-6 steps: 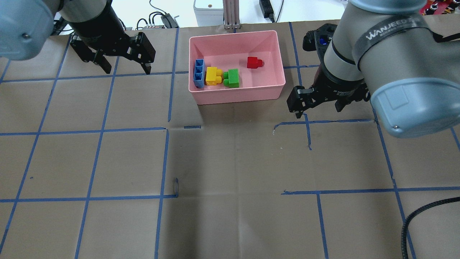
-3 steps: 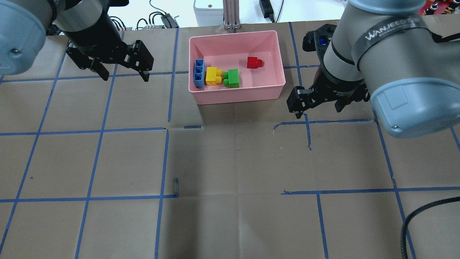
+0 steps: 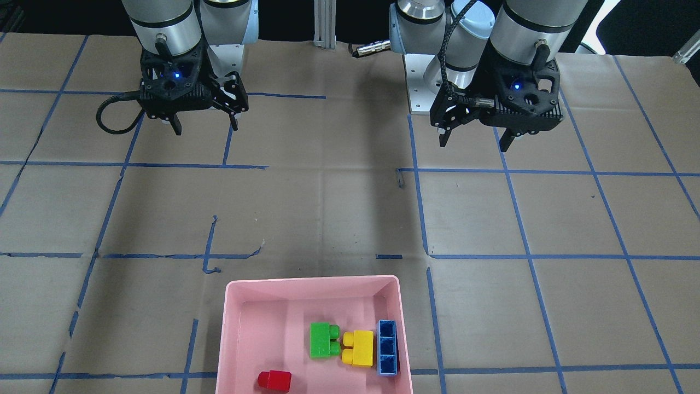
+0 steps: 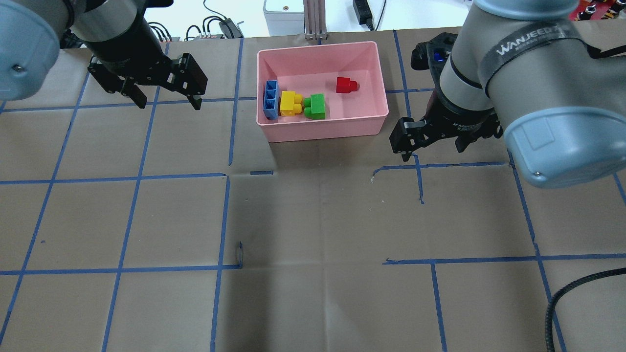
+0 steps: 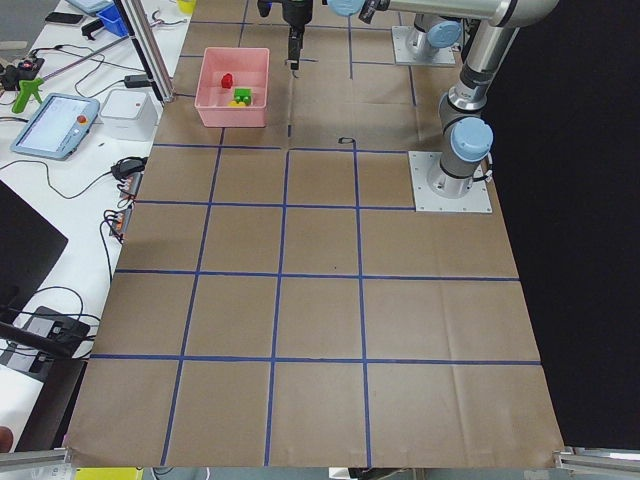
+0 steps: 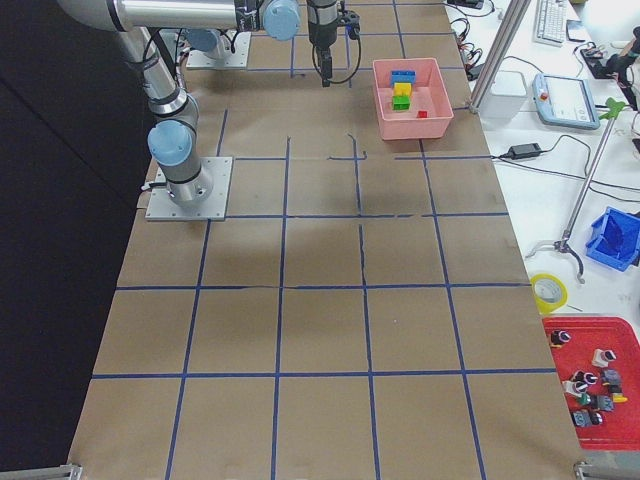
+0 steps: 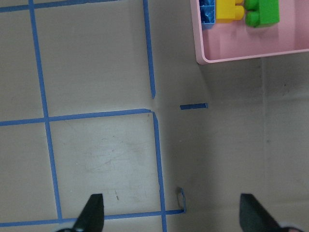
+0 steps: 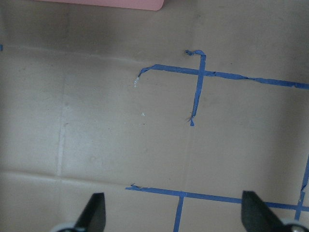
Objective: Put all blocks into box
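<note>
Overhead exterior shows all four blocks (image 4: 317, 106) inside the box (image 4: 323, 131); left gripper (image 4: 169, 104) and right gripper (image 4: 433, 152) gape empty, so the arms should lift away without nudging it.

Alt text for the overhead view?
A pink box holds the blue block, yellow block and green block side by side, the red block apart. The left gripper and right gripper hang open and empty on either side.

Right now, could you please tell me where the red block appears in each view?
Front-facing: red block at bottom edge, left of centre.
Overhead: red block near top, right of centre.
Exterior left: red block, top left.
Exterior right: red block, top, right of centre.
Left wrist: not in it.
Right wrist: not in it.
Shared landmark: the pink box holding it.
</note>
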Robot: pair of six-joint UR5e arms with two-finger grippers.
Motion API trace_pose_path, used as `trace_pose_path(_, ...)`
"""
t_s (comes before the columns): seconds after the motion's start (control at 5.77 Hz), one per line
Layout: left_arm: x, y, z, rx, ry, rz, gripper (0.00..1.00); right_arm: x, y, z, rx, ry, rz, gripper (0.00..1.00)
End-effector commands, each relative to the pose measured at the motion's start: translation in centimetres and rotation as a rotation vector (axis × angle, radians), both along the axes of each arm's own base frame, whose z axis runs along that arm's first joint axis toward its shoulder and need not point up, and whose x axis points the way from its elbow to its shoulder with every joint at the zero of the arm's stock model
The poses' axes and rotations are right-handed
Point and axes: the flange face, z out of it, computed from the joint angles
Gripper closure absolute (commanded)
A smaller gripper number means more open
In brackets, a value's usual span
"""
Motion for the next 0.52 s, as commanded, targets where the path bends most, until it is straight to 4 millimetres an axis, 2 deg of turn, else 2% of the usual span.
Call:
trace_pose_path(0.0,-0.07,0.04,0.14,-0.003,0.002,-0.001,0.01,0.03,-0.04,-0.06,0.001,-0.001,0.000,0.00)
trace_pose_path(0.35,-0.14,0.18,0.22,-0.004,0.002,-0.002,0.01,0.03,-0.06,-0.04,-0.001,-0.001,0.000,0.00)
